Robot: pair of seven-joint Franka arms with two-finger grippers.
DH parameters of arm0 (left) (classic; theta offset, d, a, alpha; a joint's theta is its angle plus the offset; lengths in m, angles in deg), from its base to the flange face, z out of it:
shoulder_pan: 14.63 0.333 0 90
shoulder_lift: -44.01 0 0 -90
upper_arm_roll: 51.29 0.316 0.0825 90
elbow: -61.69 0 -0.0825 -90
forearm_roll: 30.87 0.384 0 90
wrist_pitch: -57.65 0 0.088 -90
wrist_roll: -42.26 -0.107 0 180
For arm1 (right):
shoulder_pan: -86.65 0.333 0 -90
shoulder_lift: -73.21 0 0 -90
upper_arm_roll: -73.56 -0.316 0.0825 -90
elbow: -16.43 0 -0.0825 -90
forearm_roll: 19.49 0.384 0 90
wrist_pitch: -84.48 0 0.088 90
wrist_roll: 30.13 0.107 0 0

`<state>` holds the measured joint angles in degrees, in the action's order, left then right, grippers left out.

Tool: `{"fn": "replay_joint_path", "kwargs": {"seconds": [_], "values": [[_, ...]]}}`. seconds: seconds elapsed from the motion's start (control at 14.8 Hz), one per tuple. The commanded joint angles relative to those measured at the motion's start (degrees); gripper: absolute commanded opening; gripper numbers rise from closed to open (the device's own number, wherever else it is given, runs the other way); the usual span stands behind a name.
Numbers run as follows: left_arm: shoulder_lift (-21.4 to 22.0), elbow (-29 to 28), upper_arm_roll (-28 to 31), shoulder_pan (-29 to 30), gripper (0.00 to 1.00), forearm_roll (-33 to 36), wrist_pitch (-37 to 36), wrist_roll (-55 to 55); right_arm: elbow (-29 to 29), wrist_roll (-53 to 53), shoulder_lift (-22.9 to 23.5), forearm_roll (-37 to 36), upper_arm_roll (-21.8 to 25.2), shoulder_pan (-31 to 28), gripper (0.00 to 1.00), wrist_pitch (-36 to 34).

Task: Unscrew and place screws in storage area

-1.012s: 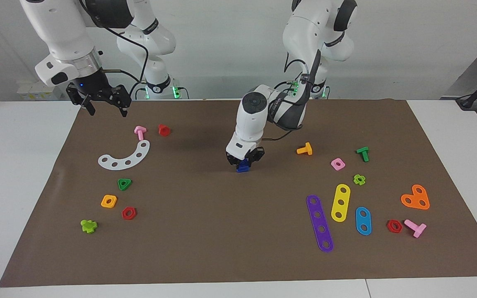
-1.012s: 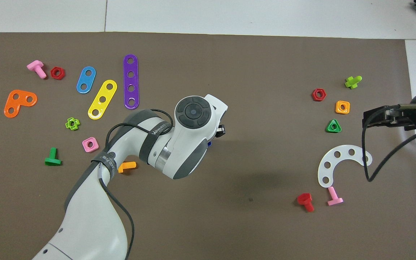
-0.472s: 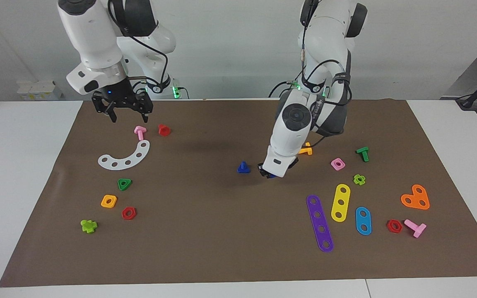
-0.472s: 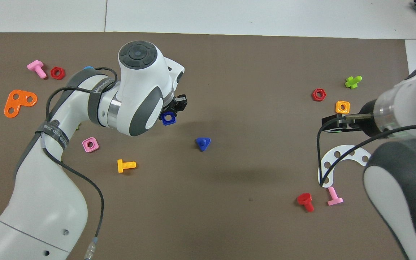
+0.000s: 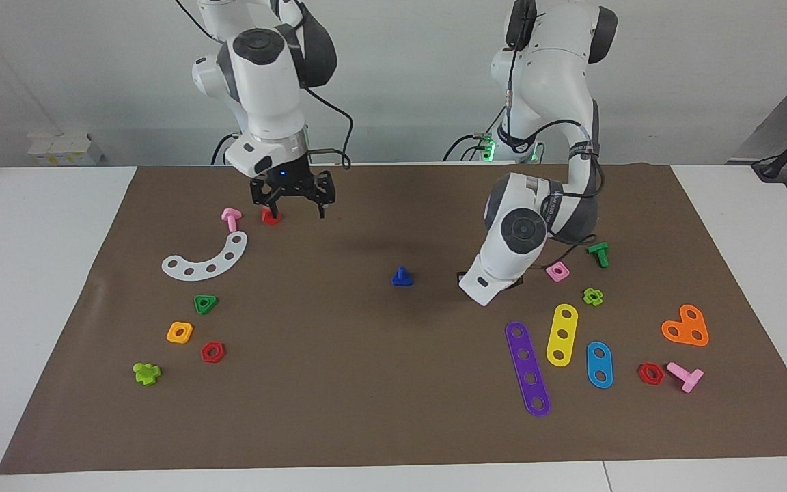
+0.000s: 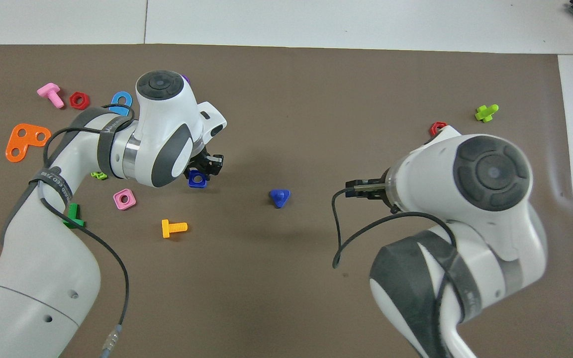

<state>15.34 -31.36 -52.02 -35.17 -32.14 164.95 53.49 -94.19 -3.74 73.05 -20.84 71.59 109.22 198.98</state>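
Both arms have shifted; overhead shows left end effector (image 6: 202, 174) pinching blue nut (image 6: 197, 180); right end effector (image 5: 294, 203) spread.

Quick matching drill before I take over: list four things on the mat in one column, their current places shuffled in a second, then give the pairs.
Things:
1. blue screw
2. blue square nut
3. white curved strip
4. right gripper

Places:
A. in the left gripper's grasp
B. in the air between the blue screw and the white strip
C. standing alone, head down, mid-mat between the two arms
D. flat on the mat beside the pink bolt, toward the right arm's end

Pairs: 1-C, 2-A, 3-D, 4-B
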Motion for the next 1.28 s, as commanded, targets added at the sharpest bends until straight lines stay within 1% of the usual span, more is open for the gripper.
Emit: {"fn": "replay_joint_path", "kwargs": {"seconds": [0.0,0.07,0.13,0.2,0.27,0.47,0.54,0.61,0.67,0.74,0.81,0.94,1.01,1.08,1.15,1.21], "values": [[3.6,-6.0,-0.3,2.9,0.24,1.7,3.9,-6.7,0.5,4.9,5.5,0.0,0.3,4.5,0.98,6.0],[3.6,-6.9,-0.3,3.9,0.24,2.4,6.0,-8.1,0.5,6.6,6.8,-0.1,0.3,5.7,0.95,8.0],[3.6,-7.4,-0.4,4.7,0.32,3.3,7.1,-9.7,0.5,7.7,8.3,-0.7,0.2,6.1,0.95,9.8],[3.6,-7.4,-0.4,5.4,0.73,3.4,8.3,-10.9,0.6,8.2,10.2,-1.4,0.2,7.1,0.95,12.0],[3.4,-7.1,-0.4,5.9,1.0,3.5,9.6,-11.3,0.7,9.6,11.7,-1.5,0.3,8.8,0.92,14.2],[3.4,-5.5,-0.3,6.0,1.0,3.4,9.0,-11.3,2.6,12.2,15.7,-2.3,0.2,9.5,0.89,17.8],[3.8,-4.4,-0.3,6.8,1.0,3.4,7.1,-11.3,2.6,12.4,16.3,-2.5,0.2,9.7,0.87,18.5],[5.4,-3.0,-0.4,7.5,1.0,3.4,4.0,-11.4,3.2,12.8,18.2,-2.7,0.3,11.1,0.83,19.3],[8.1,-2.7,-0.3,8.3,1.0,3.4,0.7,-11.6,4.5,14.4,20.1,-3.5,0.4,12.2,0.81,20.4],[11.4,-2.9,-0.4,10.0,1.0,3.4,-1.8,-12.3,5.3,15.9,20.8,-5.0,0.3,12.2,0.8,20.5],[14.6,-3.1,-0.4,11.1,1.0,3.4,-4.8,-13.4,5.9,16.2,21.2,-6.0,0.3,12.3,0.78,20.4],[19.1,-3.1,-0.3,13.6,1.0,3.4,-10.4,-15.4,7.1,16.5,23.9,-6.9,0.4,13.4,0.72,21.0],[21.1,-3.2,-0.3,14.9,1.0,3.3,-13.6,-15.9,7.9,16.8,24.8,-8.6,0.4,13.8,0.7,21.0],[23.3,-3.7,-0.3,16.4,0.98,3.4,-16.2,-16.1,8.1,16.8,24.9,-10.2,0.3,13.4,0.67,21.1],[26.0,-5.2,-0.3,18.3,0.95,3.3,-18.1,-16.6,8.1,16.8,25.2,-10.7,0.3,13.4,0.64,21.2],[29.0,-7.8,-0.3,20.4,0.95,3.3,-18.5,-17.3,7.7,17.2,25.6,-10.7,0.3,13.7,0.59,22.2]]}}
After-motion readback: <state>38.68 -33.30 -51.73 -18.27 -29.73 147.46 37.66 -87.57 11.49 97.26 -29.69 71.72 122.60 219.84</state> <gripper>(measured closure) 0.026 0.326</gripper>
